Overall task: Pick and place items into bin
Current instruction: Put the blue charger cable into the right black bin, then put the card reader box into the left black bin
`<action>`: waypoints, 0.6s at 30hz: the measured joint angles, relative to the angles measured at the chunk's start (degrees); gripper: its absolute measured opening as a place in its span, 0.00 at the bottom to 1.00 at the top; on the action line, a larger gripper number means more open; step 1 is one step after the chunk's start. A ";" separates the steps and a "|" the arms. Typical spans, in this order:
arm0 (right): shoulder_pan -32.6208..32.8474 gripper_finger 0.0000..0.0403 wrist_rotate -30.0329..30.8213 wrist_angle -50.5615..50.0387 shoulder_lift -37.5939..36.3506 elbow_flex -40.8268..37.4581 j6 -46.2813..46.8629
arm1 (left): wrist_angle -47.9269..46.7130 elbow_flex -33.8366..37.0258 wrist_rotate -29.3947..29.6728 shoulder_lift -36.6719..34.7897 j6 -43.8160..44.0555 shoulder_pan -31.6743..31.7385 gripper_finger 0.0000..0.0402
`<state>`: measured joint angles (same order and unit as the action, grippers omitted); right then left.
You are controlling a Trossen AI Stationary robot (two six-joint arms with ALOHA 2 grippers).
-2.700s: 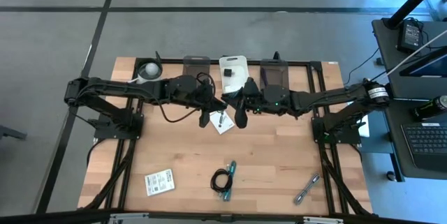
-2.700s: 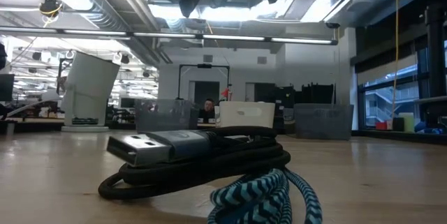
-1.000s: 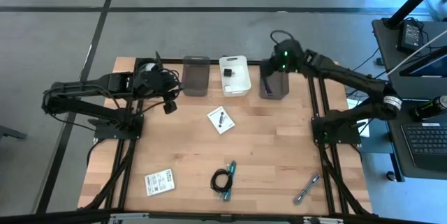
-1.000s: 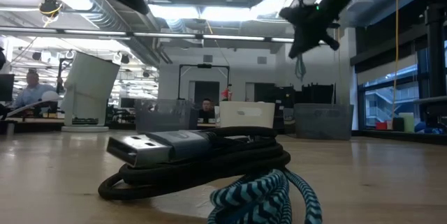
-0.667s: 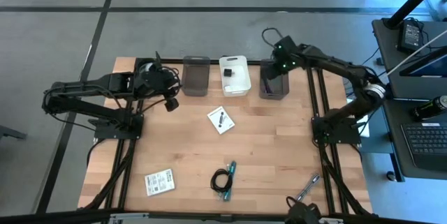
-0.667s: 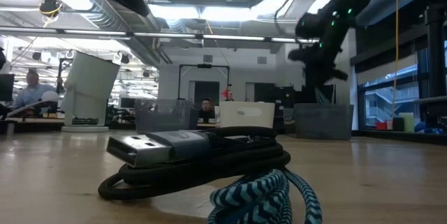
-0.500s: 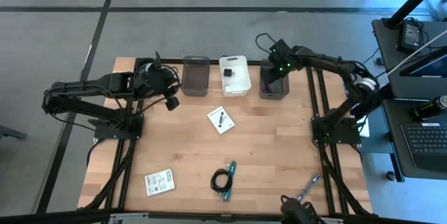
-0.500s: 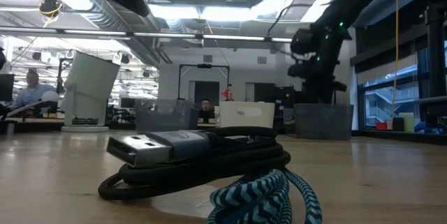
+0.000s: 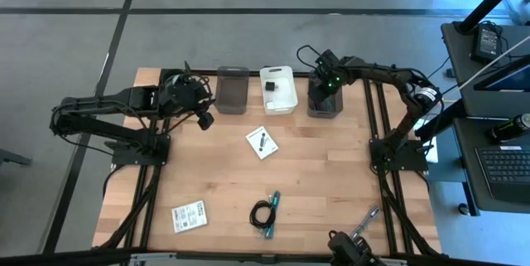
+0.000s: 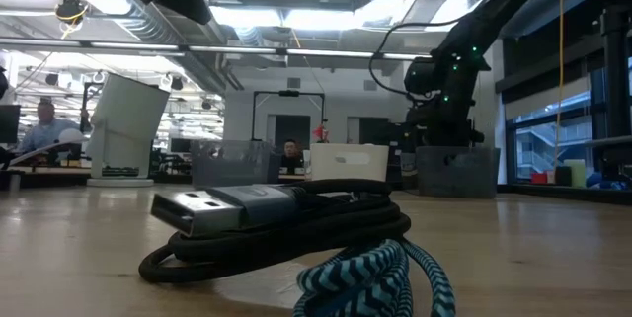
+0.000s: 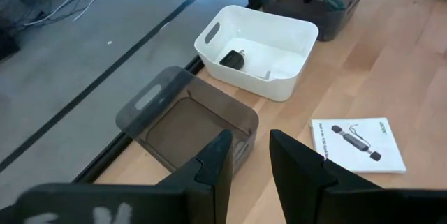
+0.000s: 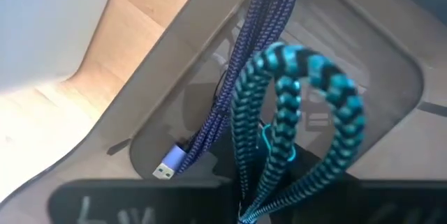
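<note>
Dangling teal cable (image 12: 300, 105) below right end effector (image 9: 324, 86)

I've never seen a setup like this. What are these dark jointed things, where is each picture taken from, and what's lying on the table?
They are two robot arms sorting small items into bins. One picture looks straight down, one sits at table height, and two come from cameras on the arms' wrists. The right gripper hangs over the dark right bin, with a teal braided cable dangling in front of its camera above a purple cable already inside. The left gripper waits, fingers slightly apart and empty, near an empty grey bin. The white bin holds a small black item. Still on the wood table: two white cards, coiled cables and a silver piece.
</note>
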<state>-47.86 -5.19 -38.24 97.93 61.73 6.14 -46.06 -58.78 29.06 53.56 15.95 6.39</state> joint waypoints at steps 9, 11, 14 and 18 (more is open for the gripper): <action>0.00 0.25 0.04 -0.31 -0.02 0.00 -0.36 | 0.00 0.00 -0.02 0.02 3.59 0.00 0.23; 0.00 0.29 0.09 -0.31 -0.02 0.00 -0.35 | 0.00 0.00 0.00 0.04 3.90 0.00 0.23; 0.00 0.33 0.09 -0.31 -0.04 0.00 -0.38 | -0.02 0.00 -0.02 0.07 3.97 0.00 0.23; 0.02 0.35 1.01 -1.96 -0.57 1.66 -0.82 | -0.04 0.01 -0.10 0.45 5.28 0.00 0.23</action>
<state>-47.83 -4.18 -40.20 97.36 63.39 5.32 -46.10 -58.78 28.96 54.01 21.23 6.39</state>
